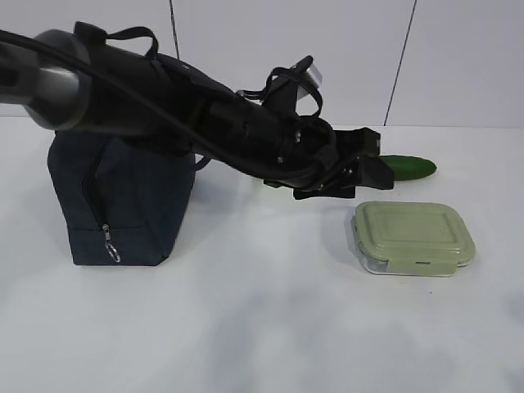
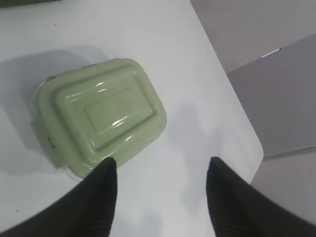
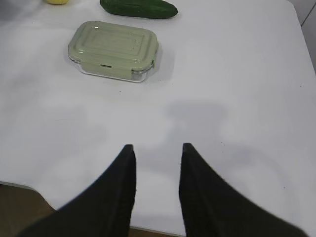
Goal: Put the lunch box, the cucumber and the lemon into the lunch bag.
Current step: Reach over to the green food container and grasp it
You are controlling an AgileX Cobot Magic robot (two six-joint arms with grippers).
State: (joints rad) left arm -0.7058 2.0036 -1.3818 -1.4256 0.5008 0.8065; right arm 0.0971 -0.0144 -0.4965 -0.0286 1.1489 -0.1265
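The flat clear lunch box with a sage-green lid (image 1: pixel 413 237) lies on the white bench (image 1: pixel 262 327). Behind it lies the dark green bumpy cucumber (image 1: pixel 409 168). The small yellow lemon (image 3: pixel 58 1) sits beside that, I think, mostly cut off. The dark navy fabric lunch bag (image 1: pixel 123 205) stands well left of the box. The left tool (image 2: pixel 160 170) hangs over the box, spread and empty. The right tool (image 3: pixel 156 155) is apart too, gripping nothing.

Lunch box (image 2: pixel 106 116): glossy plastic lid; lunch bag (image 1: pixel 123 205): matt cloth, metal zipper pull.

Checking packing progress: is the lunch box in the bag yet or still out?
Out. The lunch box sits lid-on on the white table, right of the lunch bag, untouched by either end effector.
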